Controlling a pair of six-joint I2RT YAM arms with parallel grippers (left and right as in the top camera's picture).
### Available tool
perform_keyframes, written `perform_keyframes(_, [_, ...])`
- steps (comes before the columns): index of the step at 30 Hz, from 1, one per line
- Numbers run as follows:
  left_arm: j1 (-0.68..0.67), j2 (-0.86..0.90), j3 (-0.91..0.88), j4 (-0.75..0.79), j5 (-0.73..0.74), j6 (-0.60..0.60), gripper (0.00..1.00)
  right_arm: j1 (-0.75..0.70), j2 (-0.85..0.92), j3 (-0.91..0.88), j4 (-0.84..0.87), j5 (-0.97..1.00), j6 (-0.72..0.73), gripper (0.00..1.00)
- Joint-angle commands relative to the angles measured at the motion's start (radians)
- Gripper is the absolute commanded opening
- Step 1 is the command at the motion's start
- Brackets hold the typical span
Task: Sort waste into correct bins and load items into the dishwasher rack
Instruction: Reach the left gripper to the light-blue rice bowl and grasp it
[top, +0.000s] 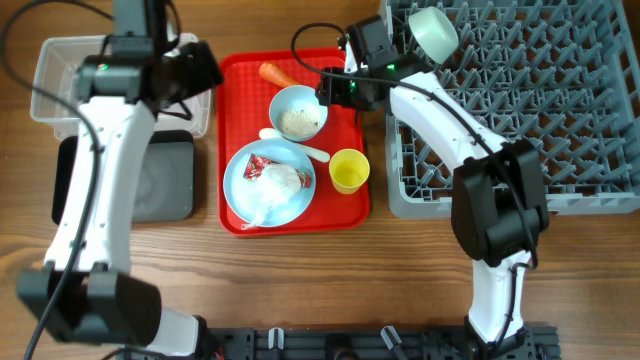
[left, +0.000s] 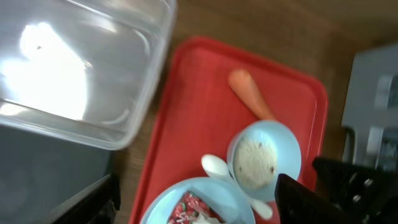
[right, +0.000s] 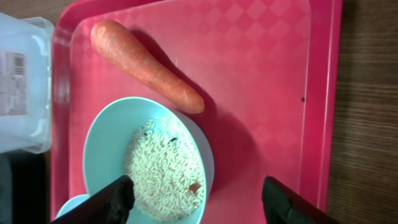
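Overhead: the right gripper (top: 335, 90) hangs over the red tray (top: 235, 150), with the rice bowl (top: 298, 112) just beside it. The left gripper (top: 193, 74) is at the clear tub (top: 60, 80).

Left wrist: the jaws are spread wide and empty, with the carrot (left: 252, 102) ahead.

Right wrist: the fingers are wide apart (gripping nothing). The rice bowl lies below and between them, the carrot just beyond.

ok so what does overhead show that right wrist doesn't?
Only overhead: the grey dishwasher rack with a pale green bowl in it, the yellow cup, the light-blue plate carrying the wrapper and tissue, and the black tray.
Only right wrist: a white label on the clear tub, dark specks and a reddish-brown scrap in the rice, its own open fingertips.
Both: the carrot, the bowl of rice, the red tray, the clear tub.
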Motion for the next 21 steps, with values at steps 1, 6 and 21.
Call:
perform_keyframes(1, [-0.066,0.091,-0.020,0.005,0.115,0.119,0.79,-0.061,-0.077,0.012,0.002,-0.080,0.019,0.70])
perform_keyframes(6, [-0.178,0.161,-0.020,0.054,0.153,0.211,0.79,-0.163,-0.257,0.012,-0.032,-0.083,0.006,0.72])
perform_keyframes(21, [-0.429,0.429,-0.020,0.325,0.053,0.378,0.78,-0.341,-0.547,0.011,-0.220,-0.036,-0.061,0.74])
